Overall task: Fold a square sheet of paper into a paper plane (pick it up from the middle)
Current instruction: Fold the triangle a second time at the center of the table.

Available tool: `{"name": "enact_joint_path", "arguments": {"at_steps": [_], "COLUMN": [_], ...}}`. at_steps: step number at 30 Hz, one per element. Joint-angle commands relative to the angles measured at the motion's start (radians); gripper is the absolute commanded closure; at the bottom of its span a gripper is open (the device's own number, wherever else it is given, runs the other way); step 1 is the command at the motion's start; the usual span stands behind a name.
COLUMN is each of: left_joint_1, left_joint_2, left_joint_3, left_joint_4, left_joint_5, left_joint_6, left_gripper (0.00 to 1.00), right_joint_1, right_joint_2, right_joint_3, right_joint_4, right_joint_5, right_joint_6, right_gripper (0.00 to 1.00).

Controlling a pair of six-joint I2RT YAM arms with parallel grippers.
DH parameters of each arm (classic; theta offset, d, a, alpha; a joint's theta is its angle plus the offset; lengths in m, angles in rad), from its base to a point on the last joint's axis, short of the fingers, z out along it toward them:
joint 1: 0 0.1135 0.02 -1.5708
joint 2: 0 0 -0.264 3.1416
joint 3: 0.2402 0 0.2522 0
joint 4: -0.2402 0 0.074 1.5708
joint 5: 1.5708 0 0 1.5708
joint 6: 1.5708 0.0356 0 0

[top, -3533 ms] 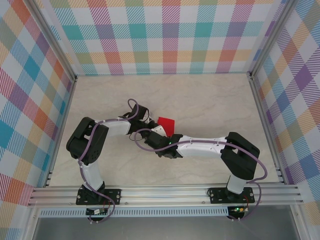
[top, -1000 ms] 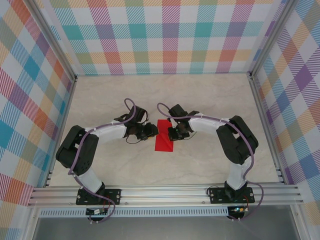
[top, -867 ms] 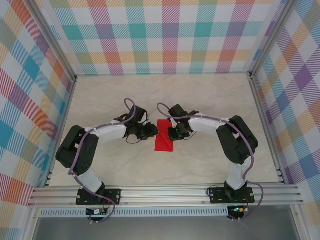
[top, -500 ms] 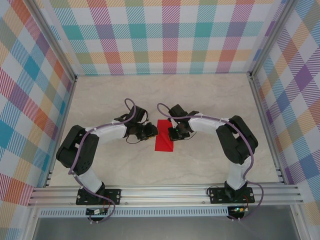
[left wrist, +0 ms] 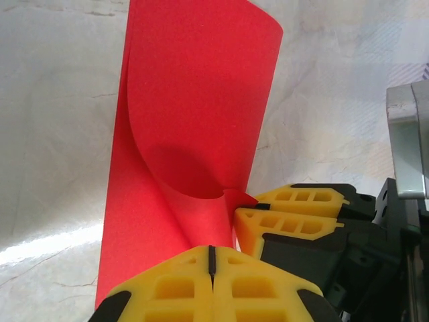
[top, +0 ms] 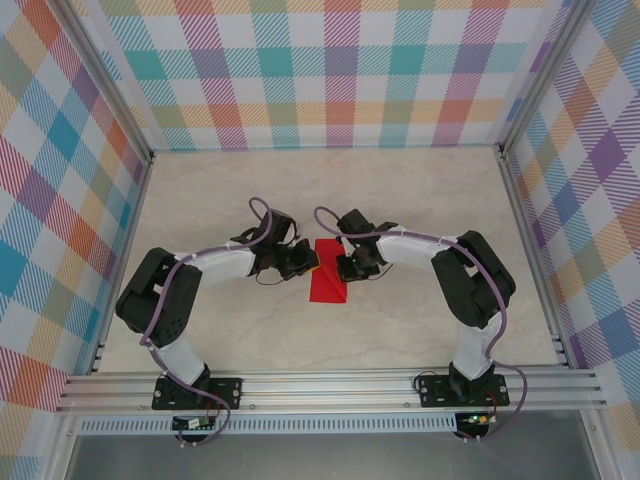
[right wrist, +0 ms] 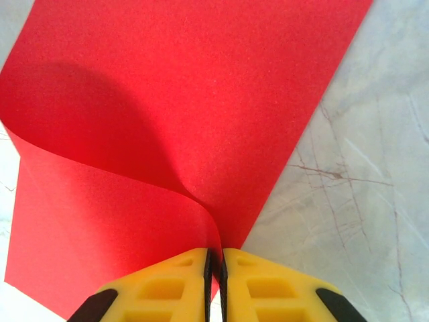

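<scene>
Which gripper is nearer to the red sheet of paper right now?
The right gripper. The left gripper is shut on nothing, just over the left part of the square sheet of paper; the right gripper is shut on its right edge.

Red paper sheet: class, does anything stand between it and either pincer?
Nothing visible does. The left pincer is shut on nothing and the right pincer is shut on an edge of the square sheet of paper, with its pinched edge curling up off the table.
</scene>
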Motion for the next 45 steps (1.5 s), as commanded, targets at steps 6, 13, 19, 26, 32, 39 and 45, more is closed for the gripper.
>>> {"name": "enact_joint_path", "arguments": {"at_steps": [6, 13, 19, 26, 32, 39, 45], "left_joint_1": [-0.02, -0.033, -0.036, -0.038, -0.039, -0.039, -0.039], "left_joint_2": [0.046, 0.075, 0.099, 0.141, 0.16, 0.17, 0.171], "left_joint_3": [-0.003, -0.003, -0.005, -0.006, -0.013, -0.022, -0.034], "left_joint_4": [0.083, 0.118, 0.137, 0.159, 0.158, 0.132, 0.148], "left_joint_5": [0.04, 0.046, 0.05, 0.056, 0.042, 0.021, 0.024], "left_joint_6": [-0.049, -0.072, -0.075, -0.078, -0.073, -0.055, -0.058], "left_gripper": [1.0, 1.0, 1.0, 1.0, 1.0, 1.0, 1.0], "right_joint_1": [-0.009, -0.009, -0.009, -0.01, -0.01, -0.01, -0.01], "right_joint_2": [0.017, 0.02, 0.02, 0.021, 0.022, 0.028, 0.03], "right_joint_3": [-0.001, 0.002, 0.0, 0.003, 0.006, 0.011, 0.02], "right_joint_4": [-0.007, -0.008, -0.009, -0.008, -0.01, -0.009, -0.009], "right_joint_5": [0.016, 0.018, 0.019, 0.019, 0.021, 0.021, 0.015], "right_joint_6": [0.011, 0.01, 0.011, 0.009, 0.008, 0.014, 0.012], "right_gripper": [0.86, 0.86, 0.86, 0.86, 0.86, 0.86, 0.86]}}
